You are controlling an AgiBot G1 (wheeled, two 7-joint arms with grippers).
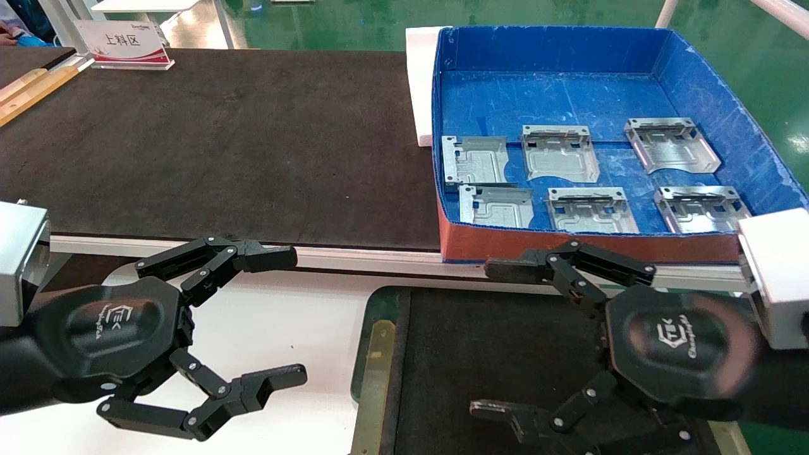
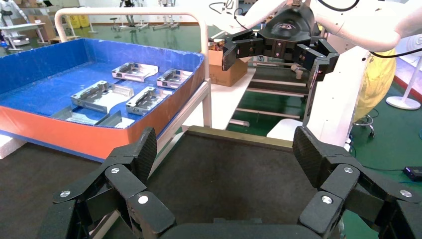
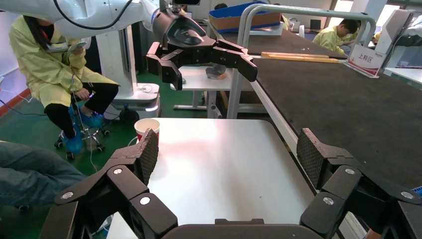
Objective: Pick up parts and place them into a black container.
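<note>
Six metal parts (image 1: 559, 153) lie flat in the blue box (image 1: 550, 57) on the dark tabletop (image 1: 221, 145), black container (image 1: 480, 341) below it bare, right gripper (image 1: 499, 338) spread wide above it, left gripper (image 1: 287, 316) gaping over the white table (image 1: 284, 328).

Factory-style robot workshop, glossy green painted floor (image 1: 328, 25), long dark felt-topped counter (image 1: 221, 139), seated workers in yellow coats (image 3: 54, 64), white placard with Chinese characters (image 1: 126, 43)

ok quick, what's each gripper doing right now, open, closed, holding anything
Left gripper: open, empty, over the white table.
Right gripper: open, empty, over the black container.
</note>
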